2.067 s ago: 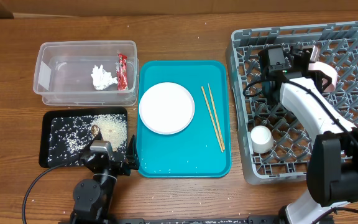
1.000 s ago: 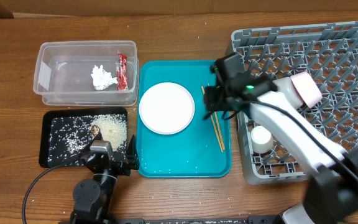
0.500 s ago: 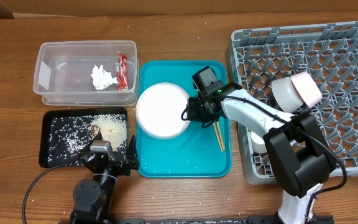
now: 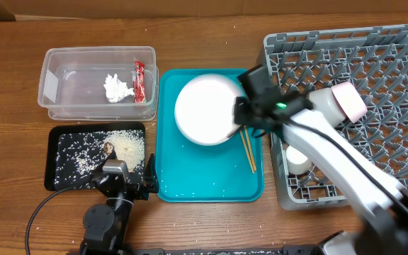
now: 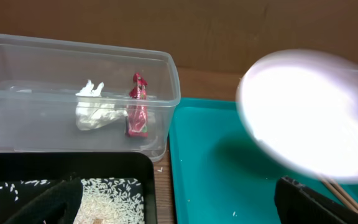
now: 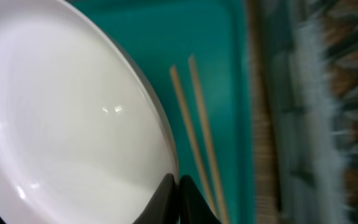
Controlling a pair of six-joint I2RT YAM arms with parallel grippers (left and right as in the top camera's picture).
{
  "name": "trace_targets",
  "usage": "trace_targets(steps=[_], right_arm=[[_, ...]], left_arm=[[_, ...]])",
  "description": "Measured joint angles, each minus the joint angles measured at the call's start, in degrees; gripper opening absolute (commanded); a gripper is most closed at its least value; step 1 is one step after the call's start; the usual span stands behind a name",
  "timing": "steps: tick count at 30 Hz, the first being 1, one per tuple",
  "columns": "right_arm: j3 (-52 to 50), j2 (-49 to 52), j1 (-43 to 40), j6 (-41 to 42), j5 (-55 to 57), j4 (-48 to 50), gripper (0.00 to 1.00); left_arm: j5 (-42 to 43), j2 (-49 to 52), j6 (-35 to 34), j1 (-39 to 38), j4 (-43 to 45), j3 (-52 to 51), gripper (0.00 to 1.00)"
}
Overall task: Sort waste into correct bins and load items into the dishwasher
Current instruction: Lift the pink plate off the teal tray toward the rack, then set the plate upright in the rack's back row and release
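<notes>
Right tool (image 4: 239, 112) pinched together on the right rim of the plate (image 4: 204, 110), a smooth, glossy, round pale disc held above the teal tray (image 4: 211, 180); half a second earlier it sat lower and further left. Two thin wooden chopsticks (image 4: 248, 152) lie on the tray beside the tool. Left tool (image 4: 125, 183), fingers spread wide and holding nothing, hangs by the black tray (image 4: 57, 178) of loose rice (image 4: 126, 145). Clear tub (image 4: 62, 78) holds the crumpled napkin (image 4: 117, 88) and shiny red wrapper (image 4: 139, 79). Grey pegged dish rack (image 4: 402, 163) carries the bowl (image 4: 335, 103) and cup (image 4: 297, 157).
</notes>
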Motion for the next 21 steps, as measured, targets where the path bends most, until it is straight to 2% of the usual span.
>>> trace_targets(steps=[6,11,16,21], right_arm=[[0.63,-13.33,-1.18,-0.83,31.67,-5.16,0.04],[0.72,-14.51,-6.12,-1.95,53.81,-7.39,0.04],[0.72,-12.70,-15.17,-5.97,62.77,-6.40,0.04],[0.72,-9.07,-21.40,-9.86,64.22,-6.29,0.04]], left_arm=[[0.00,0.00,0.00,0.00,0.00,0.00,1.00],[0.00,0.00,0.00,0.00,0.00,0.00,1.00],[0.00,0.00,0.00,0.00,0.00,0.00,1.00],[0.00,0.00,0.00,0.00,0.00,0.00,1.00]])
